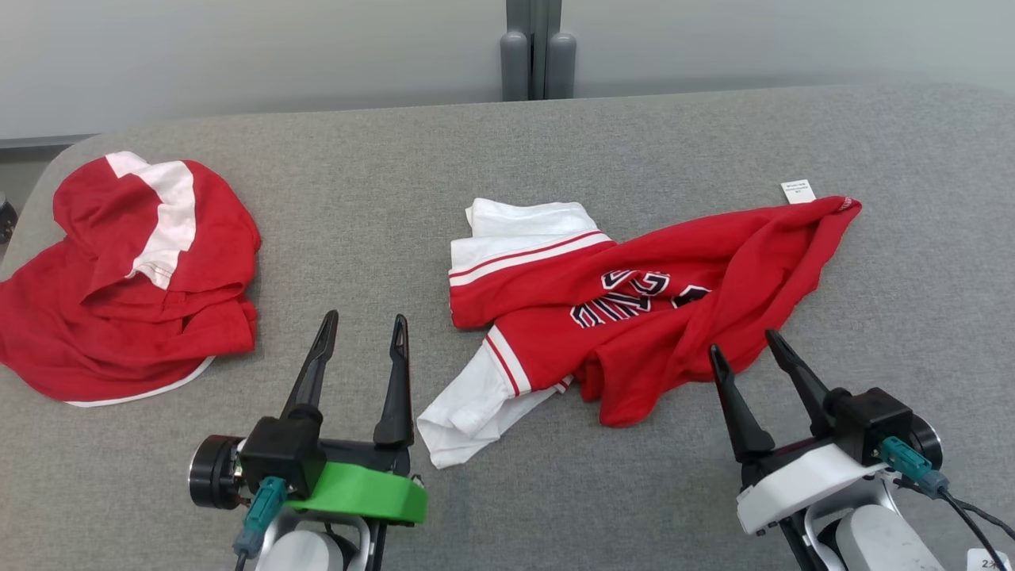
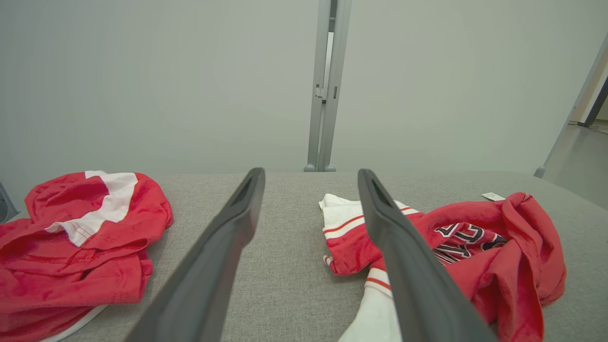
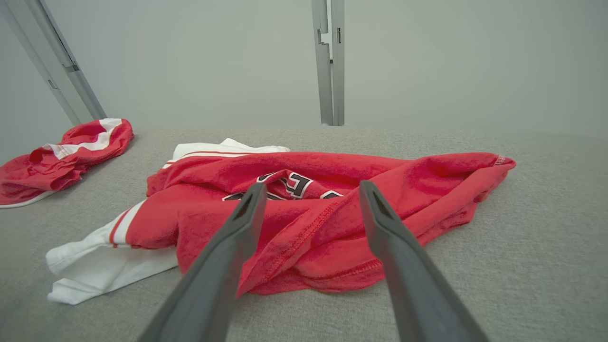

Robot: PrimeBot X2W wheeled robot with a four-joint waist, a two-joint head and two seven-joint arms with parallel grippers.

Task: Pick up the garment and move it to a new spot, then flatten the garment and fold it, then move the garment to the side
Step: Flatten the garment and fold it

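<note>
Beyond the empty, wide-open left gripper and right gripper lies the garment; leftward, perhaps another jersey.

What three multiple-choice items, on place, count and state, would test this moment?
1. Where does the lettered jersey lie on the table?
A. at the far left edge
B. middle to right
C. lifted off the surface

2. How many garments are on the table?
A. one
B. three
C. two

3. How do the fingers of the right gripper stand?
A. open, gripping nothing
B. shut on the jersey
C. shut, empty

Key: 1 B, the jersey lies rumpled on the surface just ahead of the right gripper. 2 C, there is the jersey plus a red heap at the left. 3 A, the fingers stand wide apart and clamp no cloth.
</note>
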